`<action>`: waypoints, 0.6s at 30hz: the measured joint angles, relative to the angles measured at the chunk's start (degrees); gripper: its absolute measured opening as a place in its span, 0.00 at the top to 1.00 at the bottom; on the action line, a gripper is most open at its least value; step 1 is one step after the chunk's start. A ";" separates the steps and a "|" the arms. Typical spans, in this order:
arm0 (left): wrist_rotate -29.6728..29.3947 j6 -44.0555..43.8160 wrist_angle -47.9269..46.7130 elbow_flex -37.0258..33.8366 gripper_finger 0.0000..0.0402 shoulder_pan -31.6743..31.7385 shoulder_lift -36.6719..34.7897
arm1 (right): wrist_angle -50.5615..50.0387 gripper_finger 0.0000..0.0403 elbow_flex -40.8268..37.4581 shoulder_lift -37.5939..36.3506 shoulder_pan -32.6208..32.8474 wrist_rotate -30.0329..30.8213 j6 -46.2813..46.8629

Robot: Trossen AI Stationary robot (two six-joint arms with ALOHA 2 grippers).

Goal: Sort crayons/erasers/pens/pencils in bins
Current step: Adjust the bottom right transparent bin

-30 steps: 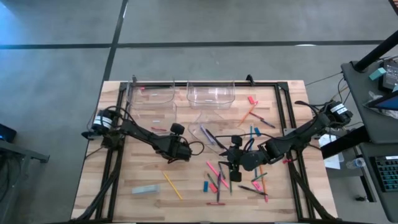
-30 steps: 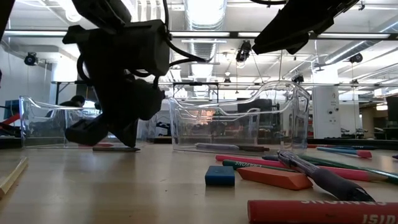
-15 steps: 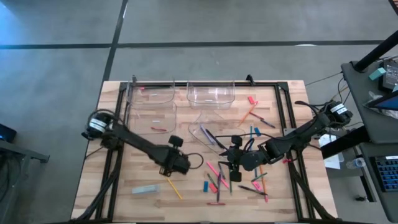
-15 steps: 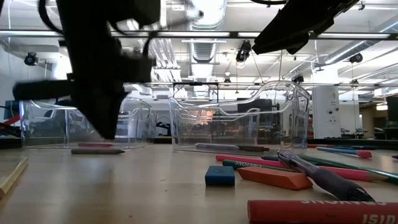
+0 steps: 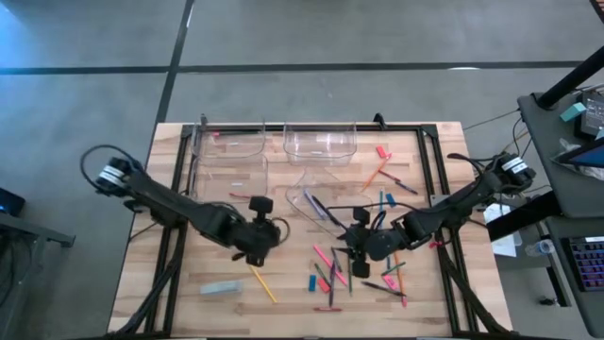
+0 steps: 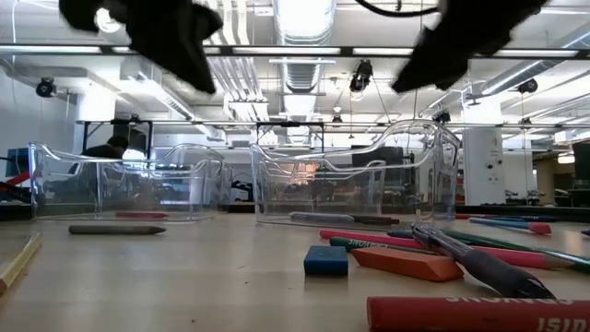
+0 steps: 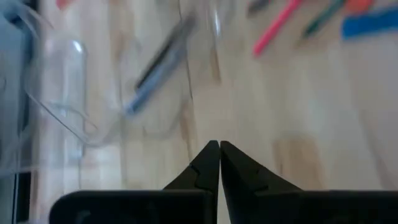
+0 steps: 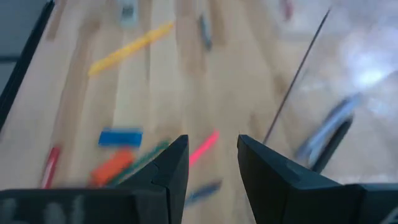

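Since the earlier frames your left arm has been lifting up from the table, and the left gripper (image 5: 253,238) is now hanging high above the table near the yellow pencil (image 5: 262,282), with its fingers pressed together and carrying nothing; your right gripper (image 5: 356,247) has barely shifted and is hovering over the scattered heap (image 5: 354,269) of pens, pencils, crayons and erasers, its fingers parted with nothing between them. You are likely holding the right side there because most of what is left to sort is lying directly under it, while the left is lifting away from the table on its own side. The four bins (image 5: 321,142) are sitting along the far half of the table, and the tilted one (image 5: 316,203) nearest the heap is already holding a dark pen (image 5: 323,210). The high view is giving you the layout, but the left wrist view is showing you the shut fingertips (image 7: 219,163) cleanly, and the right wrist view the gap. The low view is showing a blue eraser (image 6: 325,260) and a dark stick (image 6: 117,230) lying on the wood, with both grippers lifted clear of the table.
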 joint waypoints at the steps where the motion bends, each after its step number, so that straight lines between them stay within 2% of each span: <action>1: 0.00 0.40 2.74 -1.24 1.00 0.00 -2.00 | -1.89 0.68 0.03 -0.28 0.66 -0.14 1.44; 7: 2.71 3.45 22.60 -11.99 1.00 -0.04 -13.30 | -10.17 0.68 0.59 -1.41 3.65 1.10 9.62; 13: 6.25 4.85 46.76 -24.98 1.00 -0.07 -21.89 | -16.17 0.68 0.01 1.18 1.91 1.72 15.69; 18: 5.96 4.98 52.96 -31.02 1.00 0.00 -26.38 | -23.06 0.68 0.00 3.99 -1.56 1.73 20.90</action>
